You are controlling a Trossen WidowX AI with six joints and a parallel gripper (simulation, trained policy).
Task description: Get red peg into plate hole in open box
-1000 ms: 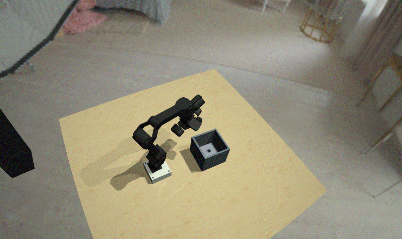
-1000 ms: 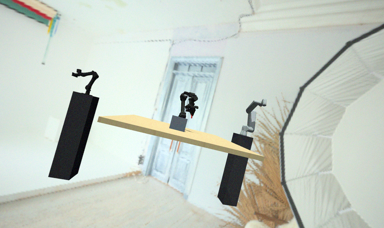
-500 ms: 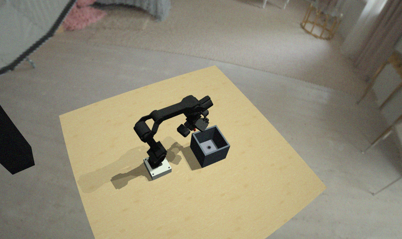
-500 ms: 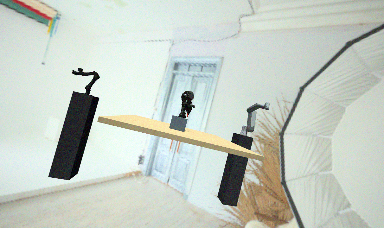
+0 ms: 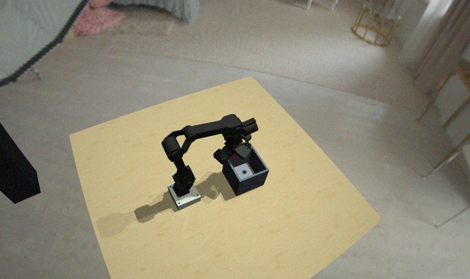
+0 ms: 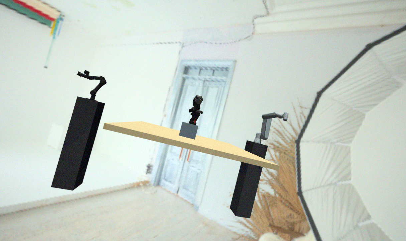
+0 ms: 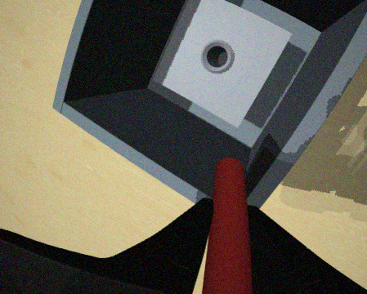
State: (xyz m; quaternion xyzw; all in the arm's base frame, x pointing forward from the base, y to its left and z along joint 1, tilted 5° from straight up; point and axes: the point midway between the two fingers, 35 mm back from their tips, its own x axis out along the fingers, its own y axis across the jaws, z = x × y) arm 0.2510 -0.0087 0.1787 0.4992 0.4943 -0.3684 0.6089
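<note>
My gripper (image 7: 226,211) is shut on the red peg (image 7: 231,229) (image 5: 234,157) (image 6: 194,121). The peg points down, its free end standing out past the fingertips. In the wrist view that end shows over a corner of the dark grey open box (image 7: 126,157) (image 5: 252,185) (image 6: 188,131), off to one side of the hole. The light plate (image 7: 248,82) (image 5: 240,169) lies at the bottom of the box, and its round hole (image 7: 217,56) (image 5: 244,171) is empty. In the top view the gripper hangs at the box's back left corner and hides part of the rim.
The box stands on the wooden table (image 5: 281,222) (image 6: 156,127), beside the arm's white base plate (image 5: 188,202). Two black pedestals (image 6: 75,143) (image 6: 246,179) with other arms stand beyond the table's ends in the exterior view.
</note>
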